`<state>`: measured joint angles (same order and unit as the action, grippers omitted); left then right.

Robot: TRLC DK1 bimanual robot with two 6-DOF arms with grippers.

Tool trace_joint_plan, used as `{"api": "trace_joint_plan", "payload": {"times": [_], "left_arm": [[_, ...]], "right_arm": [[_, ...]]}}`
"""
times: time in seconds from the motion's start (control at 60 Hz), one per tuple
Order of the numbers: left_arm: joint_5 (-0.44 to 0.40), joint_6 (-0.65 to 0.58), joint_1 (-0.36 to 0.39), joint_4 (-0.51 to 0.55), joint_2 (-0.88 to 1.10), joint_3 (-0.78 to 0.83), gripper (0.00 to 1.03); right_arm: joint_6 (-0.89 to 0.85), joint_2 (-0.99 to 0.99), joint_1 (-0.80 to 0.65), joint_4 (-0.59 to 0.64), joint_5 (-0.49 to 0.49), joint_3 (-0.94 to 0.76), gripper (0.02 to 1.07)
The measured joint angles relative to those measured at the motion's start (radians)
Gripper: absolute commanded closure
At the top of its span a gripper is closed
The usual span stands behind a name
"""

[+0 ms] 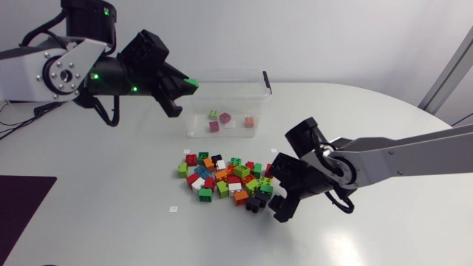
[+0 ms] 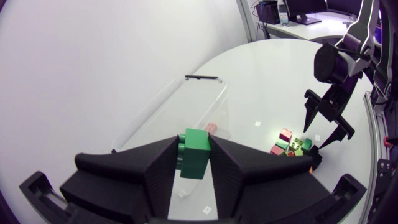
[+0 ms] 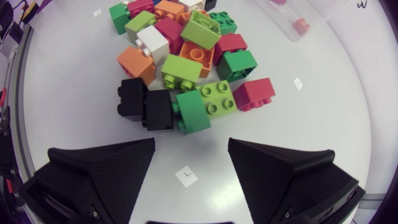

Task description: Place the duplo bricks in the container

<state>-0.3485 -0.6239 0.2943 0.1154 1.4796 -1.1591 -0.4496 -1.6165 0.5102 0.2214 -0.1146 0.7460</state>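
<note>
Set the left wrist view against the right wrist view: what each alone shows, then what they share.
Left wrist only: the left claw shut on a green brick. Right wrist only: the white brick. Both: the brick pile, the open right claw near it, and part of the clear container.

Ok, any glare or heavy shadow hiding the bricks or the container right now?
Head view: even light, just soft shadow under the right gripper by the pile; the container shows no glare. Left wrist view: the green brick in the left gripper is well lit. Right wrist view: faint shadows beneath the pile, nothing hidden.
</note>
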Motion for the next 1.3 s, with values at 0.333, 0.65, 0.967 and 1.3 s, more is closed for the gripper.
{"api": "trace_joint_plan", "payload": {"times": [0.333, 0.65, 0.967, 1.3], "left_arm": [[-0.040, 0.031, -0.047, 0.032, 0.289, -0.332, 0.80], [-0.045, 0.062, -0.077, 0.083, 0.511, -0.578, 0.80], [-0.043, 0.076, -0.077, 0.130, 0.615, -0.714, 0.29], [-0.040, 0.075, -0.077, 0.141, 0.616, -0.716, 0.07]], "right_arm": [[0.000, -0.025, -0.014, -0.012, 0.008, 0.027, 0.22], [-0.003, -0.052, -0.015, -0.012, 0.018, 0.076, 0.22], [-0.026, -0.063, -0.020, -0.012, 0.023, 0.081, 0.22], [-0.030, -0.063, 0.026, -0.011, 0.017, 0.079, 0.22]]}}
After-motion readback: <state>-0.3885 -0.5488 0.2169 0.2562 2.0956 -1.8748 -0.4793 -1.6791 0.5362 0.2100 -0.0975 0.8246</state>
